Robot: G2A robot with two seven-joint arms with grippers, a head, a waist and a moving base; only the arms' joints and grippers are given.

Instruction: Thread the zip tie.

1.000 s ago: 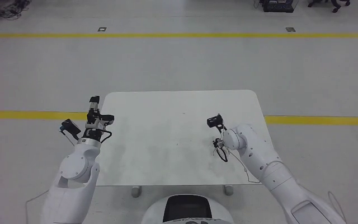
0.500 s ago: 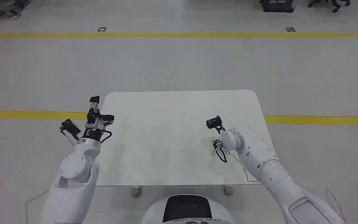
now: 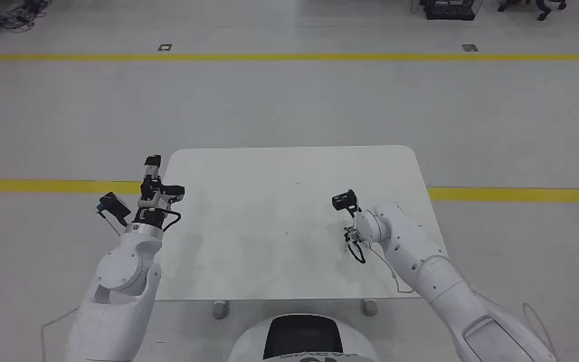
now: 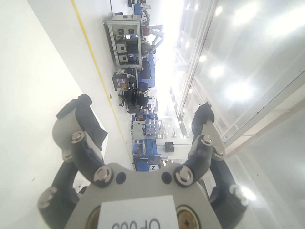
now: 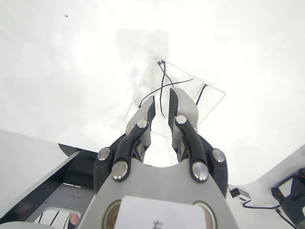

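Top view: a white desk (image 3: 271,199) stands on a pale floor crossed by a yellow line (image 3: 271,57). The left arm (image 3: 127,267) is at the desk's left edge. The right arm (image 3: 416,258) is bent in over the right half of the desk, with its wrist pointing down at the surface.

Right wrist view: several black zip ties (image 5: 162,87) lie loose on a clear square tray (image 5: 209,101), which sits flat on the desk. Two of them cross near the middle of the tray, with their small square heads close to its far corner. Another zip tie (image 5: 200,94) lies apart from those, near the tray's side edge. The right jaws hang over the tray with only a narrow gap between their ribbed pads (image 5: 172,106), and nothing is gripped. The thin tail of one crossed tie shows in the gap between the pads. I cannot tell whether the pads touch the ties or the tray.

Left wrist view: the left jaws are spread wide and hold nothing. They point away over the floor toward the far side of the hall, where racks of equipment (image 4: 124,44) stand.
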